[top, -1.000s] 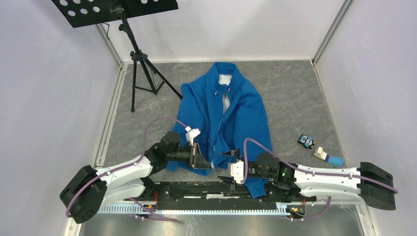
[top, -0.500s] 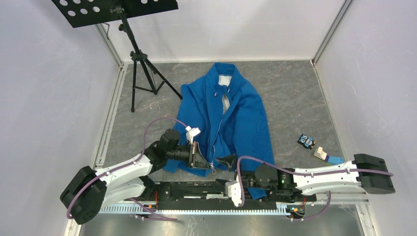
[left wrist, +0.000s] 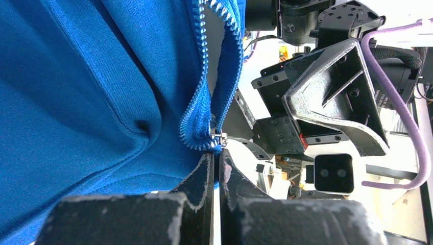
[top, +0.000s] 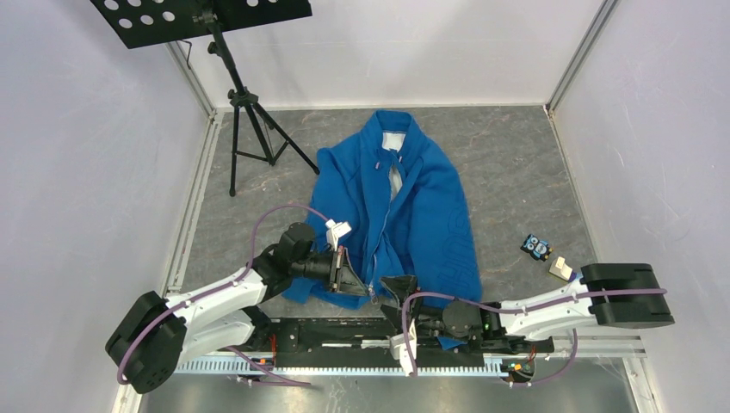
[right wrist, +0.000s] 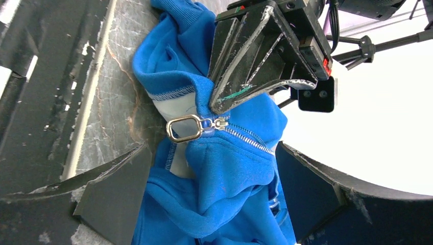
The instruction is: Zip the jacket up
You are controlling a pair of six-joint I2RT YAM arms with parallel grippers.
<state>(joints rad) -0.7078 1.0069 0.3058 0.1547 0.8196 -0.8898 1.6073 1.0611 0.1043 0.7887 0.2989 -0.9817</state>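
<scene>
Zipping has not begun in earnest: the large bright blue fabric jacket [top: 405, 198] lies front-up on the grey stone-patterned table [top: 516, 172], its collar at the far side and its hem just beside the arms' bases. Its front is open along most of its length, with white lining showing near the collar.

The left gripper [top: 360, 284] has its jaws closed on the jacket's bottom edge. In the left wrist view the black fingertips [left wrist: 207, 168] pinch blue cloth directly below the small silver zipper slider [left wrist: 219, 137], where the two rows of pale teeth meet. The slider appears to be seated at the very foot of the zip (so the two halves seem to be joined already).

The right gripper [top: 398, 288] sits at the hem beside the left one, its jaws spread wide and holding nothing. In its own camera, the rounded silver metal pull ring [right wrist: 185, 127] hangs from the slider between and beyond the open fingers, apart from both.

The step in hand looks like the reach for the pull. The next move probably calls for the right gripper to advance until the ring lies between its pads, close firmly on that thin loop, then draw it toward the collar along the teeth. Meanwhile the left gripper would anchor the hem, so the cloth stays taut and does not bunch.
</scene>
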